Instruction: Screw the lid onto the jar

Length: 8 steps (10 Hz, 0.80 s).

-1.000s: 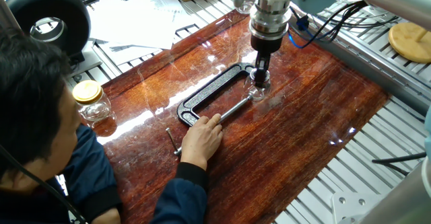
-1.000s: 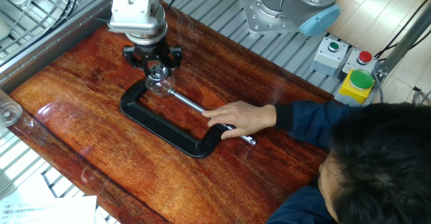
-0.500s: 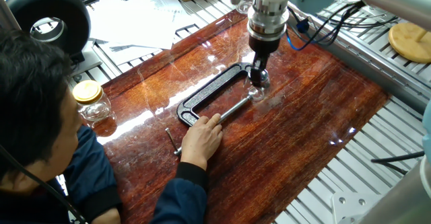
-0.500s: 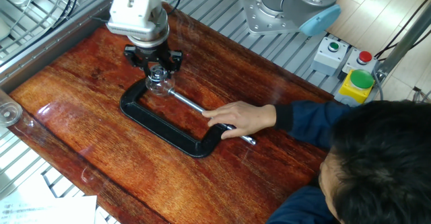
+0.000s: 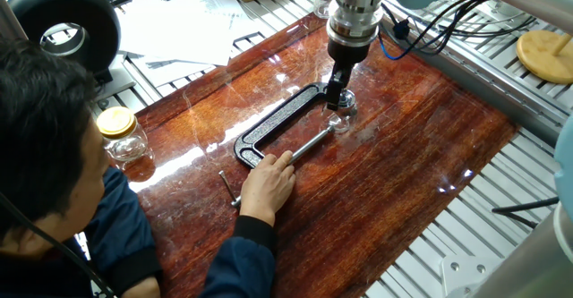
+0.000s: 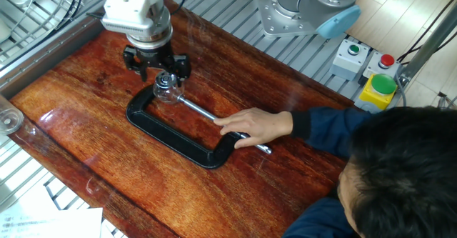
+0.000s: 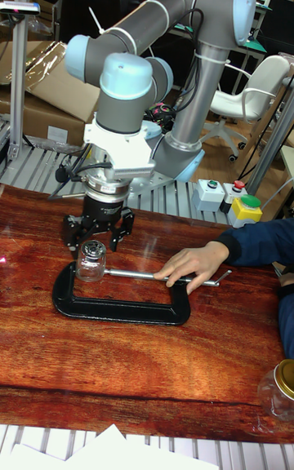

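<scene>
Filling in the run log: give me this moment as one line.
gripper: open, above lid | tiny clear glass jar: held in black C-clamp | small transparent lid: on jar | person's hand: on clamp

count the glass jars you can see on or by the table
2. The tiny clear jar sits clamped in the black C-clamp, right under the gripper. The bigger yellow-lidded jar stands at the table edge beside the person.

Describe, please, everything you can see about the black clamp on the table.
The black C-clamp lies flat on the wooden table. It looks like metal, with a silver screw rod across its opening. The small glass jar sits between frame end and rod tip. A person's hand rests on its handle end.
</scene>
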Tool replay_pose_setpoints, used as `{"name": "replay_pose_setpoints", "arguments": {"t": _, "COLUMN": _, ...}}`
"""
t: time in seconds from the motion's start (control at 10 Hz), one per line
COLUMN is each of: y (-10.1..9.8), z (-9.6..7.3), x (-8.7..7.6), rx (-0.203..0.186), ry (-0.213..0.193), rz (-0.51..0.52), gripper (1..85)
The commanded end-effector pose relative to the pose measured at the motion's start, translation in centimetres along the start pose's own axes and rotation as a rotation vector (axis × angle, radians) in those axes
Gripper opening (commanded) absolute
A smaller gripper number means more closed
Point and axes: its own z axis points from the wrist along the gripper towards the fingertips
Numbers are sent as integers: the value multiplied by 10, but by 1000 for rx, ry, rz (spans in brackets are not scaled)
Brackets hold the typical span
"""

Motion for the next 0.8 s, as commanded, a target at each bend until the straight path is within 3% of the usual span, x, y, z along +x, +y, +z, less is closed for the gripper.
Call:
{"name": "replay_pose_setpoints", "arguments": {"t": 0.0, "y": 2, "z": -2, "x": -9, "rx": -23, "ry": -38, "rz": -16, "gripper": 830}}
{"name": "replay_pose_setpoints", "arguments": {"t": 0.2, "y": 24, "z": -12, "x": -12, "rx": -67, "ry": -37, "rz": -42, "gripper": 850}}
{"name": "replay_pose_setpoints", "arguments": {"t": 0.3, "y": 25, "z": -16, "x": -12, "rx": -54, "ry": -32, "rz": -101, "gripper": 843}}
{"name": "replay_pose_setpoints", "arguments": {"t": 0.4, "y": 19, "z": -18, "x": -12, "rx": -23, "ry": -35, "rz": -247, "gripper": 843}}
{"name": "replay_pose_setpoints", "arguments": {"t": 0.7, "y": 32, "z": -20, "x": -3, "rx": -70, "ry": -23, "rz": -557, "gripper": 817}}
